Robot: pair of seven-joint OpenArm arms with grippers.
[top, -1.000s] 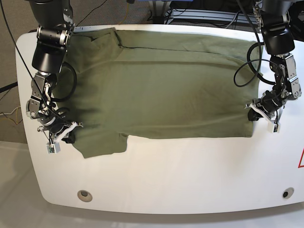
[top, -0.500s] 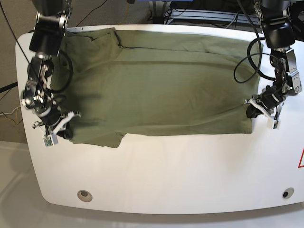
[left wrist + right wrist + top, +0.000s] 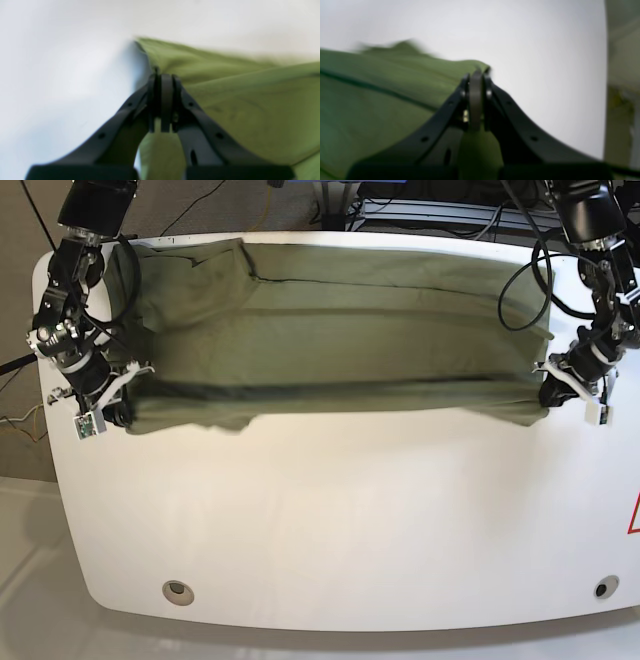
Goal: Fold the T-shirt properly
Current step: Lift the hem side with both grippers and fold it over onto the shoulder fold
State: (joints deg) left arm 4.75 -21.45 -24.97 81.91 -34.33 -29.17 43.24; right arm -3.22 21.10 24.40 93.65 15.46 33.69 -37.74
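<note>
The T-shirt (image 3: 340, 330) lies spread across the far half of the white counter (image 3: 340, 520), and its near edge is now lifted and carried farther back than half a second ago, so the cloth forms a long fold (a dark shadow runs under it). The sleeve that hung at the front left is now drawn up under the fold. The left end effector (image 3: 549, 392) is clamped on one lifted corner, and the right end effector (image 3: 116, 412) is clamped on the other. Both have moved away from the front edge. No container is in view.
</note>
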